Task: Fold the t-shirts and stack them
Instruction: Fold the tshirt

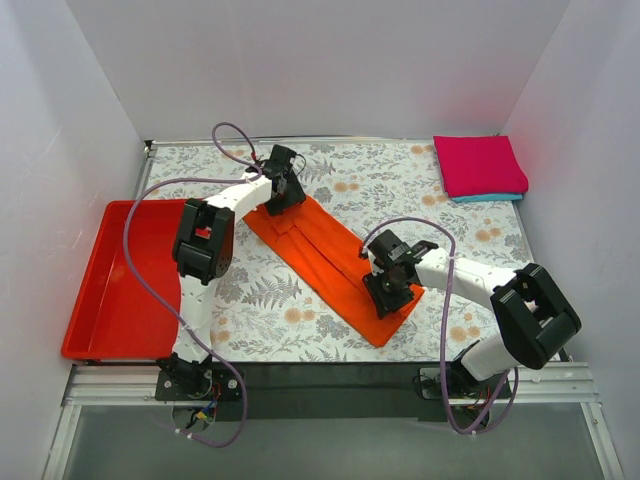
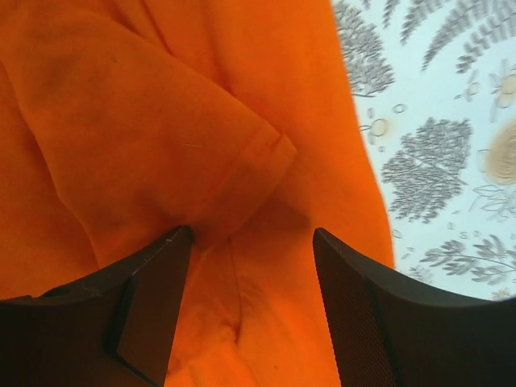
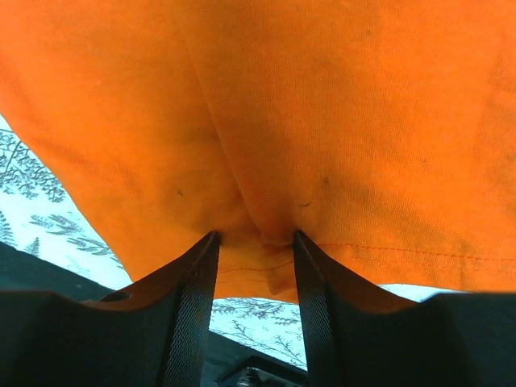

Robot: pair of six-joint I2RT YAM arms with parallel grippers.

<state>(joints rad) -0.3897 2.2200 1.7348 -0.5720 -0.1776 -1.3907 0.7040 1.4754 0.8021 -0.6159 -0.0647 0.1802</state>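
The orange t-shirt (image 1: 322,252) lies folded into a long strip, running diagonally across the patterned table. My left gripper (image 1: 284,192) presses down on its far left end. Its jaws stand partly open over the orange t-shirt (image 2: 161,121), beside a sleeve hem. My right gripper (image 1: 393,288) sits on the strip's near right part. Its jaws (image 3: 255,236) are partly open over a pucker of the orange t-shirt (image 3: 322,97) at the hemmed edge. A magenta-pink t-shirt (image 1: 478,165) lies folded square on a teal t-shirt (image 1: 492,198) at the far right corner.
A red plastic tray (image 1: 118,292) sits at the table's left side, next to the left arm. White walls close in the left, back and right. A black strip (image 1: 330,376) runs along the near edge between the arm bases.
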